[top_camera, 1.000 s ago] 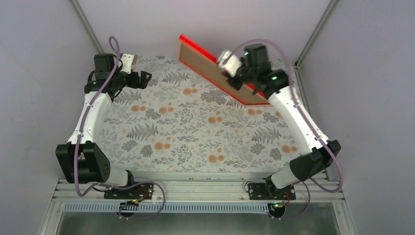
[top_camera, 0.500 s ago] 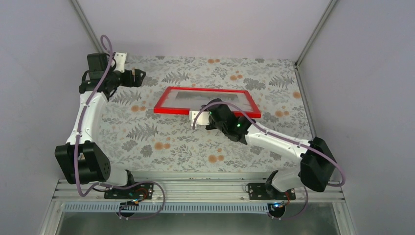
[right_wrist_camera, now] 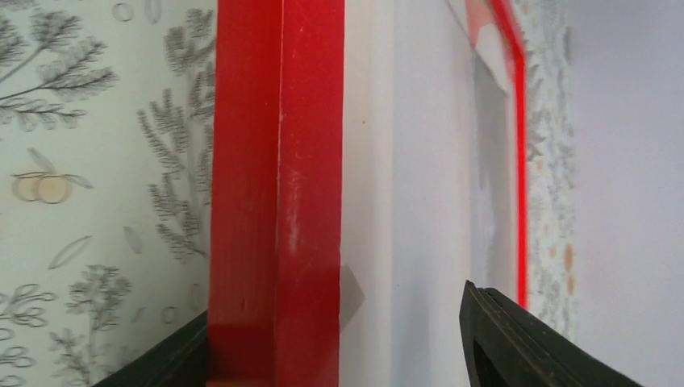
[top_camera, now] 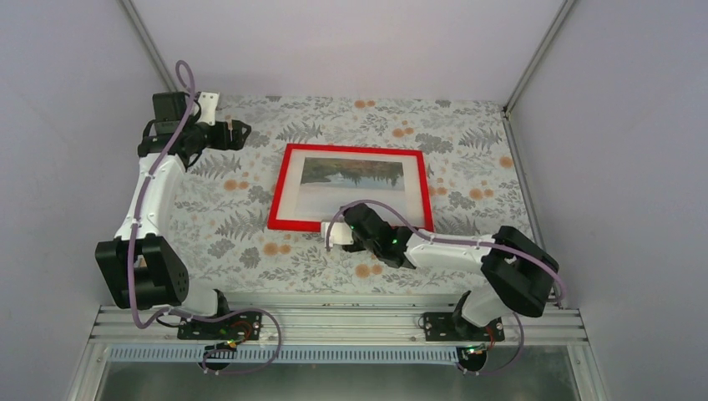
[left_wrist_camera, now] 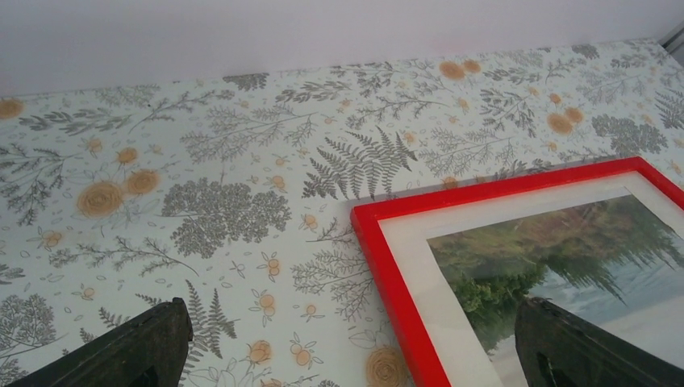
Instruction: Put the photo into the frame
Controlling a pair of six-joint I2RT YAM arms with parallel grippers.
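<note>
Frame (top_camera: pixel 280 188) tilted and face up on patterned tablecloth (top_camera: pixel 242 234), all four red rails in sight from above. Inside the frame, photo (top_camera: pixel 355 171) ringed by white mat (left_wrist_camera: pixel 415 266): dark trees across the part toward the frame's far rail, pale water toward the near rail.

Right gripper (right_wrist_camera: pixel 335 310) at the frame's near rail, roughly midway along it and low to the cloth. Jaws apart, straddling that rail: one finger (right_wrist_camera: pixel 173 355) just beside the rail's outer face, the other over the mat, clear of the red edge. Not closed on anything.

Left gripper (top_camera: pixel 240 134) well off the frame's far left corner, raised above the cloth. Fingers spread wide, nothing held between them. In the left wrist view, that corner of the frame visible beyond the two dark fingertips, with a strip of mat and the tree edge of the photo.
</note>
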